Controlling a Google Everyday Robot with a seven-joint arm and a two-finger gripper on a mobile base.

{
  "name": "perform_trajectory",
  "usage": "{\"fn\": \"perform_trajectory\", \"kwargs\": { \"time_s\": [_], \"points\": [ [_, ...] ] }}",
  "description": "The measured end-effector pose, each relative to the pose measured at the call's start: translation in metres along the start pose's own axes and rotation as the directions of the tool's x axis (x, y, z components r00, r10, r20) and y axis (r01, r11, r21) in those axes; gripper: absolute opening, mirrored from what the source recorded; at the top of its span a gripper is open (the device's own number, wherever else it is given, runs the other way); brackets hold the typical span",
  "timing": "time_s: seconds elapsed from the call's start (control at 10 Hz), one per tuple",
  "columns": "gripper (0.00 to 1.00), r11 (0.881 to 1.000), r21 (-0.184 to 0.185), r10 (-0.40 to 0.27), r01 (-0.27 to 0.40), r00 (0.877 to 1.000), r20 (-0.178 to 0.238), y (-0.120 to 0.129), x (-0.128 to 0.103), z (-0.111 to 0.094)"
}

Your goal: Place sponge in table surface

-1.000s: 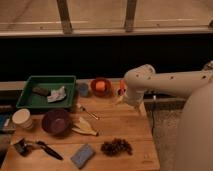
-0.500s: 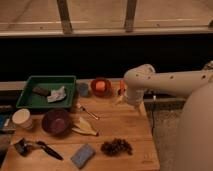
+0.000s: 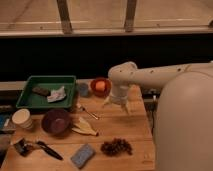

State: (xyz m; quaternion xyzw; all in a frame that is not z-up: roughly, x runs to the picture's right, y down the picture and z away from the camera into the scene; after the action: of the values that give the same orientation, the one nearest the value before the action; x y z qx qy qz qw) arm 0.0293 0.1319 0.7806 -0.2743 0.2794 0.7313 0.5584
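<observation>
The light-blue sponge [image 3: 82, 155] lies flat on the wooden table surface [image 3: 117, 127] near its front edge, left of a dark brown cluster. My gripper [image 3: 118, 103] hangs from the white arm over the back right part of the table, well behind and to the right of the sponge and apart from it. It holds nothing that I can see.
A green tray [image 3: 46, 91] at the back left holds a dark grey block [image 3: 41, 91] and a crumpled cloth. A blue cup [image 3: 83, 90] and a red bowl [image 3: 100, 86] stand beside it. A purple bowl [image 3: 55, 121], banana peel [image 3: 84, 127], white cup [image 3: 21, 119], brush [image 3: 37, 147] and dark cluster [image 3: 116, 147] lie around.
</observation>
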Motion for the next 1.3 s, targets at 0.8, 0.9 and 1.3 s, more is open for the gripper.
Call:
{"fn": "perform_trajectory", "kwargs": {
  "time_s": [0.8, 0.9, 1.3],
  "points": [
    [0.8, 0.988, 0.011, -0.154, 0.155, 0.986, -0.07, 0.049, 0.078, 0.026],
    [0.8, 0.987, 0.015, -0.158, 0.159, 0.985, -0.075, 0.05, 0.079, 0.027],
    [0.8, 0.961, 0.083, -0.254, 0.265, 0.96, -0.121, 0.075, 0.12, 0.054]
  ]
}}
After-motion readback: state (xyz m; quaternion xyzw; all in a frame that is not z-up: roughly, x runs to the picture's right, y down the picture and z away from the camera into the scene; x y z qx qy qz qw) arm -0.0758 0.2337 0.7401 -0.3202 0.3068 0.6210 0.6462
